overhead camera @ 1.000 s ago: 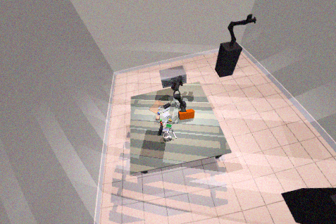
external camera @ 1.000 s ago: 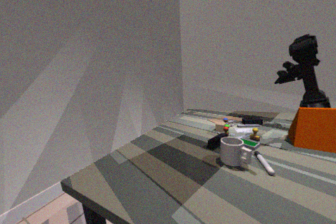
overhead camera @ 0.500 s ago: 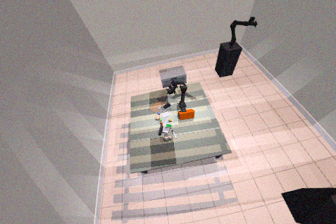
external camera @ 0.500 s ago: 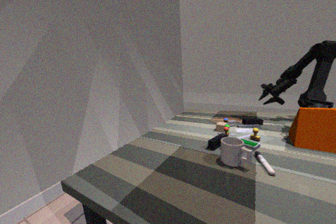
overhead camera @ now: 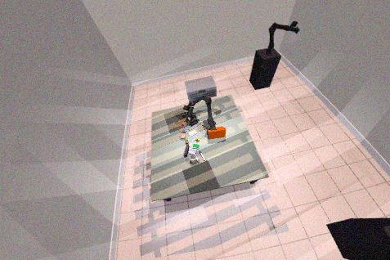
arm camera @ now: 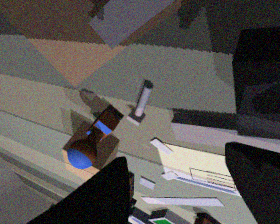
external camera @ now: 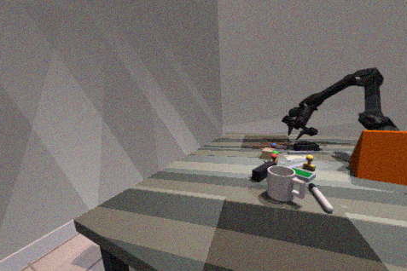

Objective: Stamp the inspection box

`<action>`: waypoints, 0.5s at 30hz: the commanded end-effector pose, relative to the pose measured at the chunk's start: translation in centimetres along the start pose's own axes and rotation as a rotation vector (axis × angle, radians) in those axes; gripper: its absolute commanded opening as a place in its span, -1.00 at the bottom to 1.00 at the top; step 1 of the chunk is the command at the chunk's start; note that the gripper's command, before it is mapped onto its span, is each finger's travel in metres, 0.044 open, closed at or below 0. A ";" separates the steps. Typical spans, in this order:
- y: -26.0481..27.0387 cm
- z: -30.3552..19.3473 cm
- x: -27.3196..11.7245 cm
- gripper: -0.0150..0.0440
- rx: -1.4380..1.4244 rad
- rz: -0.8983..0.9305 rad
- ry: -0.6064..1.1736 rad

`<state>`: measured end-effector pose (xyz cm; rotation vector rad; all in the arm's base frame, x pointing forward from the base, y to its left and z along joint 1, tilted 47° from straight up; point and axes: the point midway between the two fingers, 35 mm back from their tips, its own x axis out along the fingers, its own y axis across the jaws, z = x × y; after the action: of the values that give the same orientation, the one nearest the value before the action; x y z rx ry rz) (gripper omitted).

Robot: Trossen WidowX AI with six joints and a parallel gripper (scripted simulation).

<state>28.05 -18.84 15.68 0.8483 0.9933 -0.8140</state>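
The gripper (overhead camera: 186,119) (external camera: 293,136) (arm camera: 176,159), jaws half open around nothing, could pick the wrong stamp or clip the blue-knobbed stamp (overhead camera: 183,132) (external camera: 273,145) (arm camera: 80,157) if it descends misaligned. The yellow-knobbed stamp (overhead camera: 197,140) (external camera: 309,162) stands right of the green pad (overhead camera: 195,145) (external camera: 302,173) (arm camera: 162,220); which is PASS I can't tell. The card (overhead camera: 192,132) (external camera: 295,158) (arm camera: 191,156), beyond the pad, shows probable print, none legible.

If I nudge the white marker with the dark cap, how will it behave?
The white marker looks like a slim round barrel lying on its side, so it would probably roll if pushed sideways. It appears straight and rigid, so it should stay stiff when lifted. Its smooth-looking surface may slip in a loose grip.
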 end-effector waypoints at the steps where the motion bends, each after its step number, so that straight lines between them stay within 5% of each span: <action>1: 3.0 -3.3 4.4 0.24 0.032 -0.176 0.052; 15: 10.4 -17.9 14.2 0.24 -0.069 -0.562 -0.350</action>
<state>35.03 -4.88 2.08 0.4841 1.0672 -1.2984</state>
